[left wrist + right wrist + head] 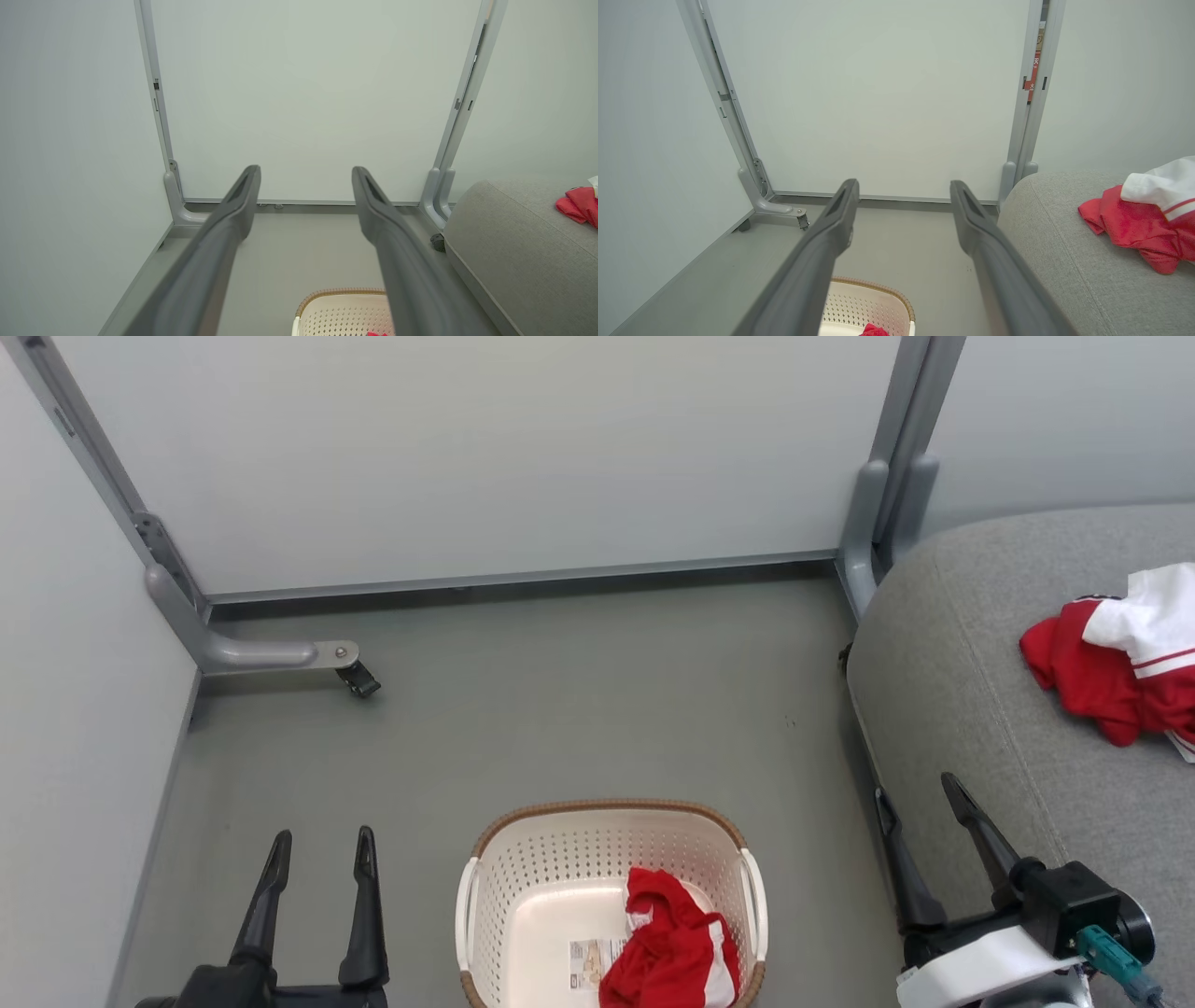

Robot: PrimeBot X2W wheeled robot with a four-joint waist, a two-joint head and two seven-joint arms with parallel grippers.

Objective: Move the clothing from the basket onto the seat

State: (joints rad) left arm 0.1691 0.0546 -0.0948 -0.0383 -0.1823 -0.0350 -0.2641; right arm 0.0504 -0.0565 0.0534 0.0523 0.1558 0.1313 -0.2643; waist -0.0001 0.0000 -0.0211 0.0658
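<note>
Seat [952, 709] holds one red garment [1092, 672]; basket [523, 896] holds the other garment [672, 952].
It looks light, soft and floppy, so pinch its raised top fold, near the basket's right wall. Your left gripper [322, 840] and right gripper [917, 793] both hang spread wide, empty.

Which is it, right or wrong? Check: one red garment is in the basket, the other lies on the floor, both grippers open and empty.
Wrong on one count. The head view shows the other garment on the grey seat, not the floor. The rest holds: one red garment is in the basket; left gripper and right gripper are open and empty.
</note>
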